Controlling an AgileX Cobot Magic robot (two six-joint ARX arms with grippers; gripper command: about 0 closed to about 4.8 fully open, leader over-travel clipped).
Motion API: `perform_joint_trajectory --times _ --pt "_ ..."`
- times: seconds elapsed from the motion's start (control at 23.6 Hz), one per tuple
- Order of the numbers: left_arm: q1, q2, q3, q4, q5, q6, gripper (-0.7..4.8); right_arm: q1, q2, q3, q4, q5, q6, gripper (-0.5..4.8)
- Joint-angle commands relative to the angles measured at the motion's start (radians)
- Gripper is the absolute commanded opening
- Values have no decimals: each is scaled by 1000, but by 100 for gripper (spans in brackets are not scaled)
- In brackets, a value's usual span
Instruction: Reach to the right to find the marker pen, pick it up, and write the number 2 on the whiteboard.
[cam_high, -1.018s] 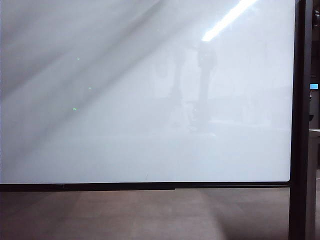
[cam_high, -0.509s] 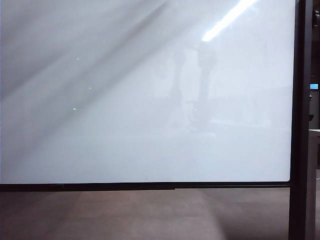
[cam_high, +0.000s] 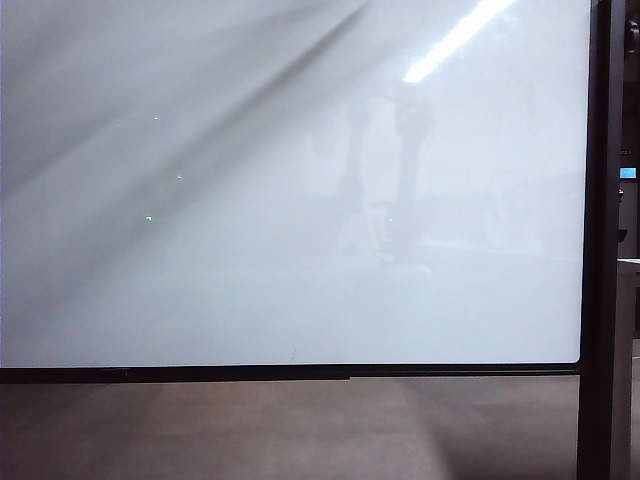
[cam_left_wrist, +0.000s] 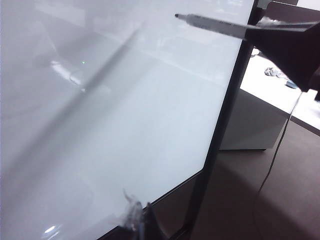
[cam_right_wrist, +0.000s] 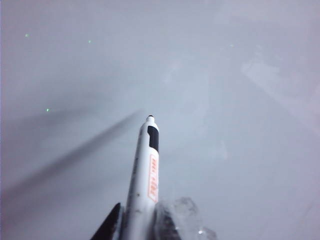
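The whiteboard (cam_high: 300, 200) fills the exterior view; neither gripper shows there. In the right wrist view my right gripper (cam_right_wrist: 142, 220) is shut on the marker pen (cam_right_wrist: 146, 170), a white barrel with a black band and a dark tip. The tip points at the whiteboard (cam_right_wrist: 225, 100) and sits close to its own shadow; contact cannot be told. The left wrist view shows the same marker pen (cam_left_wrist: 215, 24) held by the right gripper (cam_left_wrist: 260, 32) off the whiteboard (cam_left_wrist: 125, 110). My left gripper (cam_left_wrist: 139, 220) hangs shut and empty near the board's lower edge. The number 2 is not in view.
A dark frame post (cam_high: 600, 240) stands at the board's right side, over a dark lower edge (cam_high: 300, 372) and brown floor (cam_high: 300, 430). Beyond the post (cam_left_wrist: 225, 125) are a white cabinet (cam_left_wrist: 250, 125) and a hanging cable (cam_left_wrist: 280, 145).
The diagonal shadow on the board has swung a little to the right at its upper end. Nothing else differs in the exterior view.
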Motion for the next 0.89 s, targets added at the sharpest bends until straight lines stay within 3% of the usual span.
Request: perform_joint_trajectory --times 0.04,0.89 --pt "2 -1 3 10 5 5 -5 2 13 0 9 -2 -2 18" --pt "2 -1 3 10 8 5 -5 -28 82 0 103 -5 -38 18"
